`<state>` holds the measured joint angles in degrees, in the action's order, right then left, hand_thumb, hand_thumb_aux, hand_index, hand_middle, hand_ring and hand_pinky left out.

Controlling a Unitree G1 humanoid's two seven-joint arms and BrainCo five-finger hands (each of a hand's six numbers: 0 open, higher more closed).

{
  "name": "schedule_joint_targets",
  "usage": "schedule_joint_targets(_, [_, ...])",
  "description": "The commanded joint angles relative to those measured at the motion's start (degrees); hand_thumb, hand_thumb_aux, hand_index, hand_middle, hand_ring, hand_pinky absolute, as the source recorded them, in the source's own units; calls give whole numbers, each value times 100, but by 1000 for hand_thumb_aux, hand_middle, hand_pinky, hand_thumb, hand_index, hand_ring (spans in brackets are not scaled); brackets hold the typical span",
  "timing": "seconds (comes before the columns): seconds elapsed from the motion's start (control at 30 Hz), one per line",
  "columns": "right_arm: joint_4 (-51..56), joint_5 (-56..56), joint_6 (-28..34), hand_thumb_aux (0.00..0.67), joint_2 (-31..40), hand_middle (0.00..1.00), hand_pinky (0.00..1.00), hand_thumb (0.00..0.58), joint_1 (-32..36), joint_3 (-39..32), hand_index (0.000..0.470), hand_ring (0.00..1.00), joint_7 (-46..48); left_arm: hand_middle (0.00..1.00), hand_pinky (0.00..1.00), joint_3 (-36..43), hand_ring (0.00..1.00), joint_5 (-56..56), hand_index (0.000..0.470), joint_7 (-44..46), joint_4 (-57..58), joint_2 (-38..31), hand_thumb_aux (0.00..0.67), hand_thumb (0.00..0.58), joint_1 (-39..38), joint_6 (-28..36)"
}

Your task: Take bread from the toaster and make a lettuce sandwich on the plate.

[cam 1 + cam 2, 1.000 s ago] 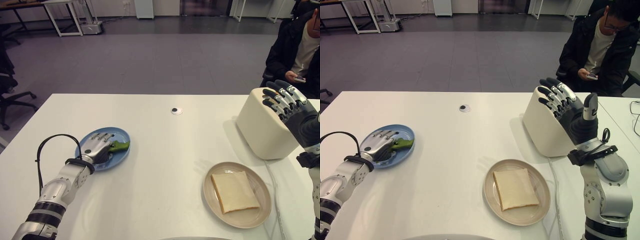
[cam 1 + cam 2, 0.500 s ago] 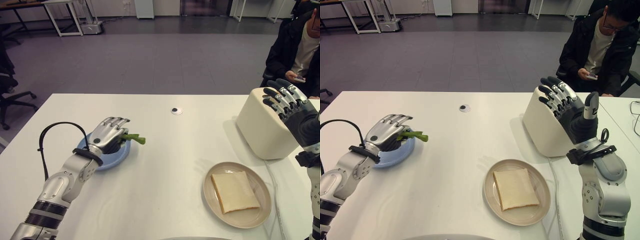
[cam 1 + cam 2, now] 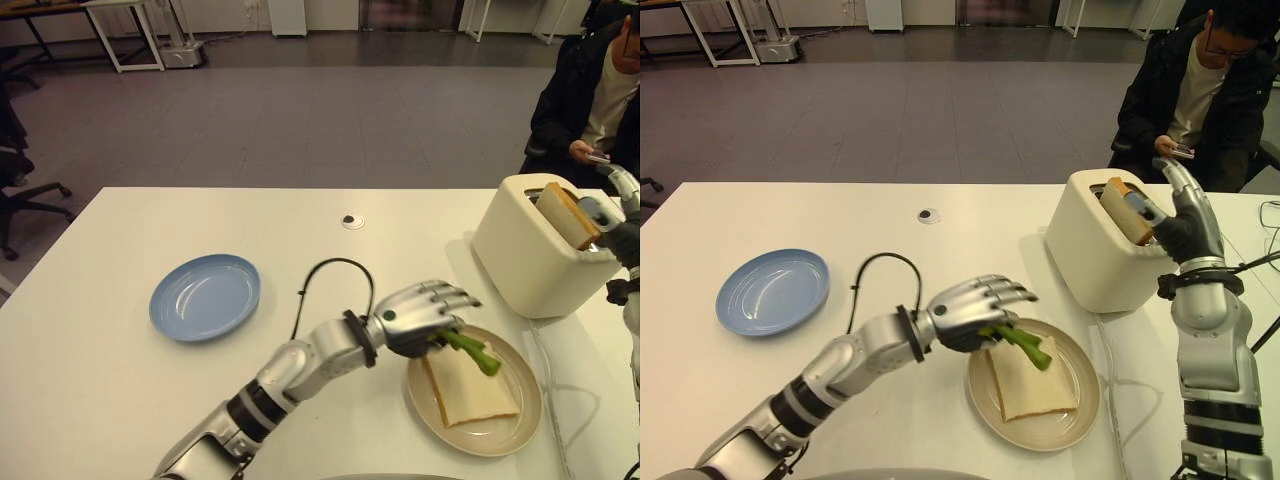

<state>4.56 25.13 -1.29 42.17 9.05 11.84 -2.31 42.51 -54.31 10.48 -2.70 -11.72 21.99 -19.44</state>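
At our far left a blue plate (image 3: 205, 297) sits on the table (image 3: 330, 260), well apart from everything else. Near the middle, our left hand (image 3: 975, 310) hangs over the far-left rim of the plate (image 3: 1080, 420). Its fingers are curled around the lettuce (image 3: 1025, 345), whose green end pokes out above the slice (image 3: 1030, 385) lying on that plate. To the right stands the toaster (image 3: 1090, 260). A second slice (image 3: 1118, 205) leans halfway out of its slot, and our right hand (image 3: 1175, 210) is open beside the upper edge of that slice.

We judge the sandwich about half made. The bottom slice is down, the lettuce is over it but not let go, and the top slice is neither gripped nor clear of the toaster. What remains is to lay the lettuce, lift the second slice free and set it on top.

Some things we cannot make out:
- Our left fingers hide most of the lettuce, so we cannot tell how much is there.
- We cannot tell whether the tip of the lettuce touches the bread.
- The lower part of the second slice is sunk in the slot.
- That slice covers part of our right hand.
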Motion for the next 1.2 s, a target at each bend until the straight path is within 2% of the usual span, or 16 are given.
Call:
schedule_joint_targets(0.03, [878,704,42,0,127,0,0,0,336,-541,0,0,-311,90,90,278,90,-461,402,-176,469,42,573,568,181,-59])
schedule_joint_targets(0.07, [1071,801,54,0,128,0,0,0,411,-631,0,0,-379,90,90,313,90,-500,308,-242,586,71,439,511,190,-64])
schedule_joint_targets(0.1, [1273,887,74,152,126,0,0,234,509,-723,107,0,-461,102,102,332,102,-547,175,-342,689,109,250,352,191,-52])
schedule_joint_targets(0.13, [1409,955,102,389,127,0,0,478,582,-781,273,0,-538,102,102,337,102,-579,135,-456,752,162,192,285,195,-38])
schedule_joint_targets(0.17, [1510,993,109,441,127,0,0,512,648,-826,310,0,-591,102,102,338,102,-612,114,-553,783,207,163,248,199,-16])
schedule_joint_targets(0.2, [1545,990,87,670,125,0,0,580,689,-853,470,0,-620,106,106,329,106,-650,0,-642,784,253,0,0,212,5])
schedule_joint_targets(0.53, [1050,751,-77,670,38,0,0,580,826,-658,470,0,-925,106,106,-76,106,-468,0,-733,-553,278,0,0,120,15])
schedule_joint_targets(0.73, [-113,199,-682,670,-90,0,0,580,792,267,470,0,-1603,106,106,-1208,106,60,0,-860,-704,-297,0,0,1,137])
schedule_joint_targets(0.87, [-760,-569,-1062,670,-268,0,0,580,761,757,470,0,-1440,106,106,-1907,106,397,0,-1123,-925,-606,0,0,-186,127])
schedule_joint_targets(0.93, [-1085,-1401,-936,670,-314,0,0,580,754,904,470,0,-824,102,102,-2298,102,580,0,-1379,-1143,-716,0,0,-313,29])
schedule_joint_targets(0.97, [-1248,-2021,-672,670,-319,0,0,580,729,898,470,0,-282,102,102,-2496,102,686,0,-1505,-1272,-778,0,0,-395,-37])
schedule_joint_targets(1.03, [-1505,-3417,211,670,-235,0,0,580,523,741,470,0,1109,102,102,-2848,102,887,0,-1708,-1496,-884,0,0,-553,-170])
schedule_joint_targets(1.1, [-1706,-4443,1124,670,-2,0,0,580,29,503,470,0,2462,98,98,-3041,98,1027,0,-1823,-1656,-890,0,0,-659,-289])
schedule_joint_targets(1.2, [-1811,-5421,2049,670,365,0,0,580,-639,357,470,0,4022,106,106,-3183,106,1189,0,-1945,-1881,-820,0,0,-726,-419])
